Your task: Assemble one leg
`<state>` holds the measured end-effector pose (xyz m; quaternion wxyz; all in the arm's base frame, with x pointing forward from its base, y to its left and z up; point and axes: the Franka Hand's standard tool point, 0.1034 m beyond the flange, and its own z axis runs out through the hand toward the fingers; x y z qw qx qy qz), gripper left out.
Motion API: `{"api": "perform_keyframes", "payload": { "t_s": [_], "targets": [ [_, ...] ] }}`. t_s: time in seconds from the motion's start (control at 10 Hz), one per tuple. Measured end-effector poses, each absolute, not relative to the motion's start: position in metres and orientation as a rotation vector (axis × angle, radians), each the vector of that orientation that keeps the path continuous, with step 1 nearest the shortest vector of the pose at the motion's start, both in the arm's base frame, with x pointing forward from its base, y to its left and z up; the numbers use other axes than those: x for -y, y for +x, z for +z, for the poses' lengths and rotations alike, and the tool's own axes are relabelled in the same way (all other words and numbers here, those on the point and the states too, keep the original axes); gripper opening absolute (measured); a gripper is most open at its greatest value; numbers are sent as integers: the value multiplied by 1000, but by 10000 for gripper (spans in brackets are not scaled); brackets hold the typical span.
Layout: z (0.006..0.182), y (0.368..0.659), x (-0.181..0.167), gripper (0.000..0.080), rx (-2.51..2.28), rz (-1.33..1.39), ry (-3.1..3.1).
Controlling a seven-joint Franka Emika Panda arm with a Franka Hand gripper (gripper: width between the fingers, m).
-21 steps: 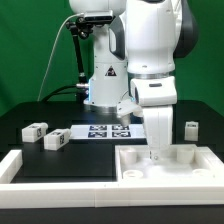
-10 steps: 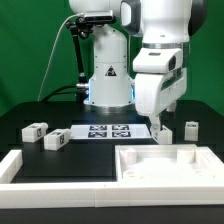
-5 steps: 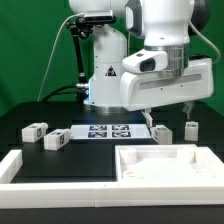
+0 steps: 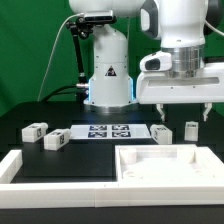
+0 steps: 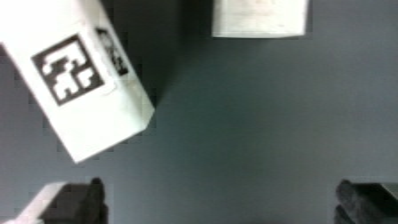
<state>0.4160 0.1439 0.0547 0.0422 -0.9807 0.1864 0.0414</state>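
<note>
Four white legs lie on the black table. Two are at the exterior view's left and two at its right. My gripper hangs open and empty above the right pair, touching neither. In the wrist view a leg with a black-and-white tag lies tilted below the camera, and the end of another leg shows beyond it. The gripper shows only bare table between its spread fingertips. The white square tabletop lies in front.
The marker board lies flat behind the tabletop. A white raised border piece runs along the front left. The robot base stands at the back against a green backdrop.
The gripper has lifted out of the tabletop, moved back and toward the exterior view's right, and turned so both open fingers show above the right pair of legs.
</note>
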Motion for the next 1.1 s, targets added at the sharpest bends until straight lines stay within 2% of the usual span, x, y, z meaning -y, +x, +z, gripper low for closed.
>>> {"api": "perform_keyframes", "payload": {
  "t_s": [0.5, 0.9, 1.1],
  "targets": [
    [53, 393, -161, 649, -426, 126, -3017],
    [53, 392, -151, 649, -365, 555, -2979],
    [52, 384, -158, 649, -386, 756, -2917]
  ]
}}
